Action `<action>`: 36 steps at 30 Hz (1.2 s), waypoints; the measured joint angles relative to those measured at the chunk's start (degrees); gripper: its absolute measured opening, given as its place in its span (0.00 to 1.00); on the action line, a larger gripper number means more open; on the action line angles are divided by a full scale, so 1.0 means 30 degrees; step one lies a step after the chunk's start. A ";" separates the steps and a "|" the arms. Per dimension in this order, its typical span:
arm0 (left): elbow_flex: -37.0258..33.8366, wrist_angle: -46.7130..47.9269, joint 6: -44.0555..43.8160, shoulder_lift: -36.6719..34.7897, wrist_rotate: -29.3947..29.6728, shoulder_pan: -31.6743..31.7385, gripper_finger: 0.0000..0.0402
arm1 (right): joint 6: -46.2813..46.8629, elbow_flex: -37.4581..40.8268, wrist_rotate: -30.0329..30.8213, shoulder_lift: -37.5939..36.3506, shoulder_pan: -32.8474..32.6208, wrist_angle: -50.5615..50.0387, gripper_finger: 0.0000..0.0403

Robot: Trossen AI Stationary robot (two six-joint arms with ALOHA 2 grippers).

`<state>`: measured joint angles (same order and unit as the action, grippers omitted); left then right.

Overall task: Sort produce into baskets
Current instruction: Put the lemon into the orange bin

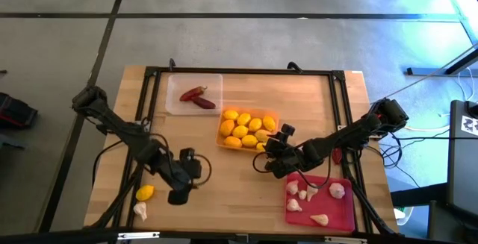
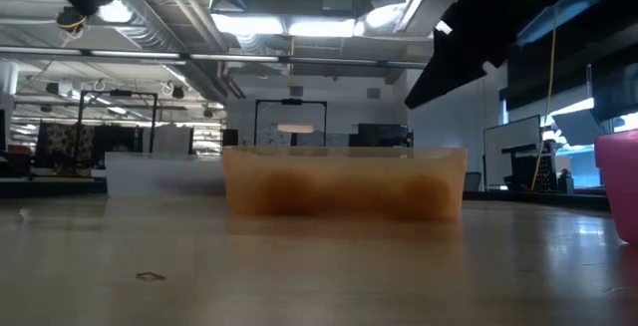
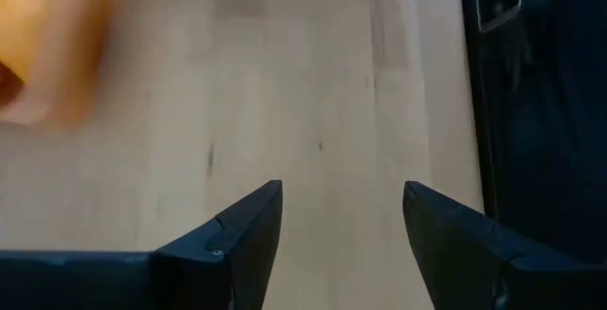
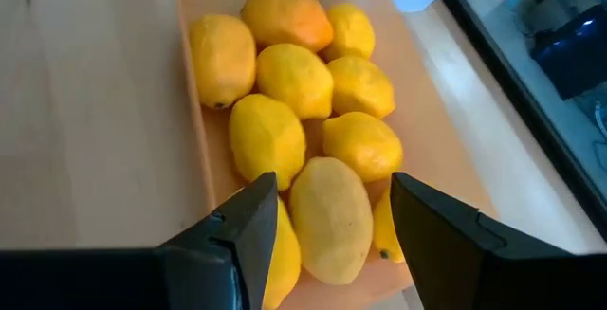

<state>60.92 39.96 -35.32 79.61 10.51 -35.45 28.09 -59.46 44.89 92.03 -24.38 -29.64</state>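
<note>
The orange basket (image 1: 272,114) holds several yellow lemons (image 4: 285,78). My right gripper (image 4: 334,217) hangs open over its near right corner, one finger on either side of a lemon (image 4: 330,206) that lies in the basket; I see no touch. The clear basket (image 1: 176,102) at the far left holds two dark red chili peppers (image 1: 197,97). The red basket (image 1: 345,208) at the near right holds several garlic bulbs (image 1: 306,193). One lemon (image 1: 145,192) and one garlic bulb (image 1: 140,211) lie on the table at the near left. My left gripper (image 1: 178,197) stands open to their right, over bare wood.
A black frame (image 1: 149,95) runs around the wooden table top (image 1: 224,192). Bare wood lies between the near-left produce and the red basket. In the low view the orange basket (image 2: 344,181) stands mid-table and the red basket's wall (image 2: 620,181) shows at the right.
</note>
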 joint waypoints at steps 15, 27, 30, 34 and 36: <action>0.3571 0.5230 -0.3759 0.3023 -0.0272 -0.1993 0.45 | -0.0875 0.0000 -0.2561 0.0000 -0.0007 -0.0134 0.49; 0.3571 0.7903 -0.6868 0.3133 -0.1915 -0.1099 0.61 | -0.0966 0.0000 -0.2842 0.0000 -0.0007 -0.0148 0.49; 0.3571 0.9911 -0.8833 0.3133 -0.2214 -0.1503 0.63 | -0.0966 0.0000 -0.2835 0.0000 -0.0007 -0.0134 0.49; 0.3571 1.1075 -1.1457 0.3133 -0.2370 -0.2449 0.63 | -0.0966 0.0000 -0.2828 0.0000 -0.0007 -0.0119 0.49; 0.3571 1.1084 -1.2558 0.3133 -0.2363 -0.2941 0.63 | -0.0966 0.0000 -0.2828 0.0000 -0.0007 -0.0106 0.49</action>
<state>71.64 73.21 -73.00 89.01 3.42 -44.27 25.19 -59.46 36.40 92.03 -24.40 -29.96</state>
